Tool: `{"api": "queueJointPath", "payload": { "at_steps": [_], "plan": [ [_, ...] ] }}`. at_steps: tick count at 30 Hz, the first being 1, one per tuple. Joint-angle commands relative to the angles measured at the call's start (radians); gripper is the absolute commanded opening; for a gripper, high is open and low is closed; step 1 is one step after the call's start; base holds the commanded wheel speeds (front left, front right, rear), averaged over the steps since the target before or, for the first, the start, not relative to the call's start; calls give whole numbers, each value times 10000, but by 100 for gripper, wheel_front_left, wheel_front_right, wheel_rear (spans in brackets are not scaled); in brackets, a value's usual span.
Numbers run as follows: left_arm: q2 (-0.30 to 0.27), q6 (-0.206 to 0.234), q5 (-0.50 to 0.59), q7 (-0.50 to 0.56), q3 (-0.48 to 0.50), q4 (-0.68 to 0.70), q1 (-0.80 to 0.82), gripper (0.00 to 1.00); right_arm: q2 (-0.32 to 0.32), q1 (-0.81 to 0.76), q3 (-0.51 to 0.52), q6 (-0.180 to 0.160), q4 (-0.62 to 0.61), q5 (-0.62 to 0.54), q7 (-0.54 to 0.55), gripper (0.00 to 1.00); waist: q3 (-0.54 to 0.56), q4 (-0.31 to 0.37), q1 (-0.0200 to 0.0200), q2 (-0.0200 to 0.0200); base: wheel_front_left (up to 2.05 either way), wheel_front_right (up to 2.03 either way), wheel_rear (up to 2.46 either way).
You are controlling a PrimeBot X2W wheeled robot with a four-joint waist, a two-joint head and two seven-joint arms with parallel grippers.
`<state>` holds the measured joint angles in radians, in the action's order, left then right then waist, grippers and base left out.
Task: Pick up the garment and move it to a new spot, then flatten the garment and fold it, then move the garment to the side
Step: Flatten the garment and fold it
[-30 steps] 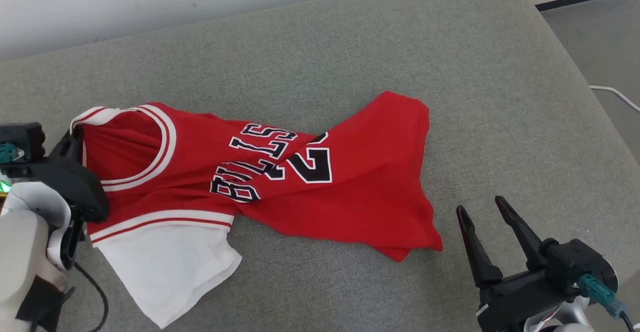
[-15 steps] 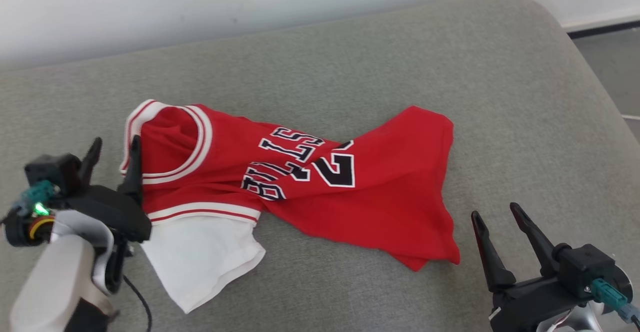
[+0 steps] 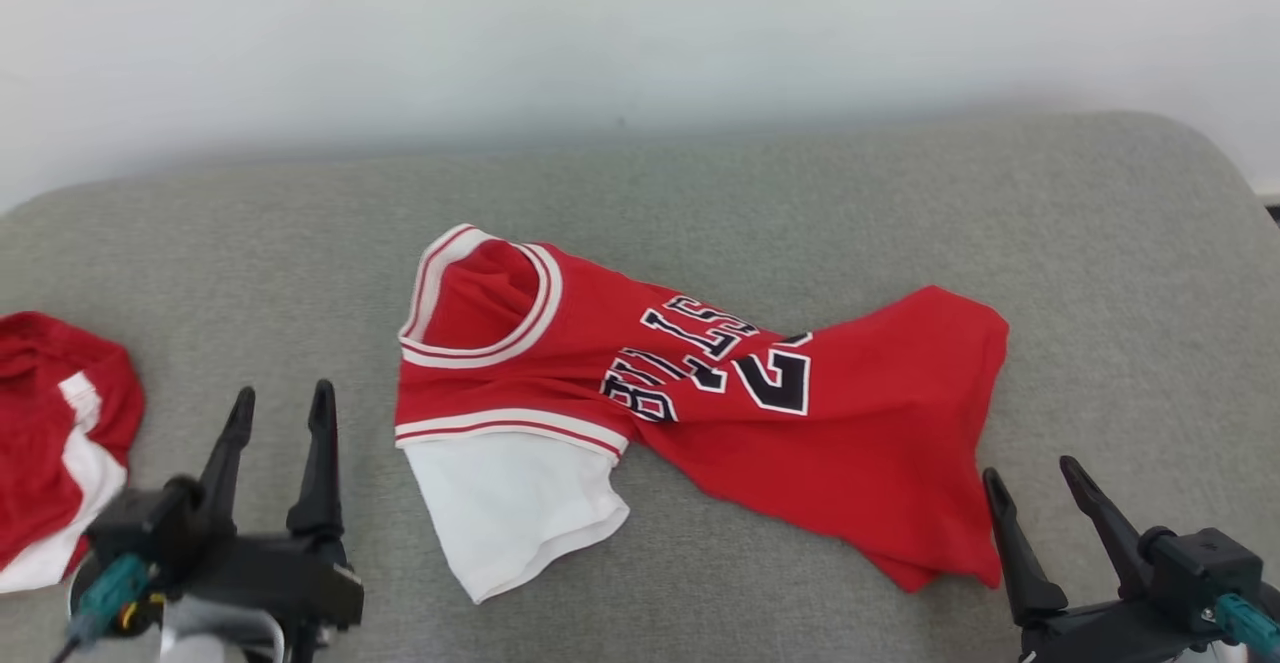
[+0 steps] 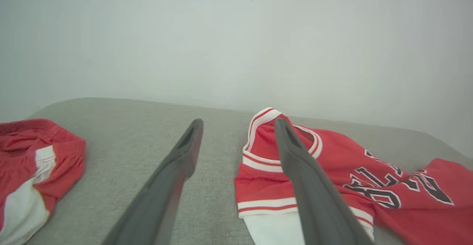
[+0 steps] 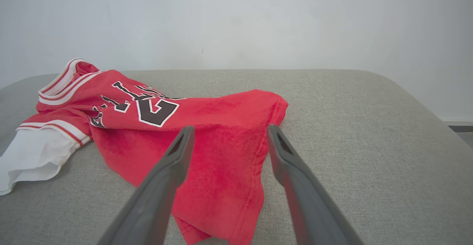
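The garment (image 3: pixel 860 433) is a red basketball jersey with white-trimmed collar, black lettering and a white sleeve, lying crumpled on the grey cushion (image 3: pixel 700 193); it shows too in the left wrist view (image 4: pixel 332 171) and the right wrist view (image 5: pixel 221 126). My left gripper (image 3: pixel 282 405) stands open at the lower left, clear of the jersey's collar side, nothing between its fingers (image 4: pixel 184 152). My right gripper (image 3: pixel 1035 478) is open at the lower right, just off the jersey's hem corner. In the right wrist view its fingers (image 5: pixel 177 152) frame the red hem.
A second red and white cloth (image 3: pixel 55 433) lies bunched at the cushion's left edge, also in the left wrist view (image 4: pixel 37 160). A pale wall (image 3: pixel 600 33) runs behind the cushion. The cushion's rounded right end (image 3: pixel 1220 203) drops off near a dark strip.
My left gripper has let go of the jersey's collar side, opened, and drawn back toward me. The camera has swung, so the whole scene sits further right and lower. The right gripper stayed open.
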<state>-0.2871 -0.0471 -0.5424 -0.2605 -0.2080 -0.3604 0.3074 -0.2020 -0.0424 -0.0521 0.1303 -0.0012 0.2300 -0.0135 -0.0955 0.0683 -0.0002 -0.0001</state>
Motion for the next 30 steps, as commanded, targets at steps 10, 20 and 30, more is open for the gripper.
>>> {"api": "queueJointPath", "payload": {
  "at_steps": [10,20,30],
  "plan": [
    [879,269,1055,-49,1342,3871,-3493,100,-264,-296,566,9,-5,61,298,100,913,-925,2,1,0,0,0],
    [1067,-93,1648,-40,993,4235,-5193,100,-248,216,1562,9,941,556,1951,100,840,-923,2,1,0,0,0],
    [1067,-66,1710,-27,848,4382,-4819,100,-430,2075,2084,9,1834,840,4097,100,164,-1018,2,1,0,0,0]
  ]
}}
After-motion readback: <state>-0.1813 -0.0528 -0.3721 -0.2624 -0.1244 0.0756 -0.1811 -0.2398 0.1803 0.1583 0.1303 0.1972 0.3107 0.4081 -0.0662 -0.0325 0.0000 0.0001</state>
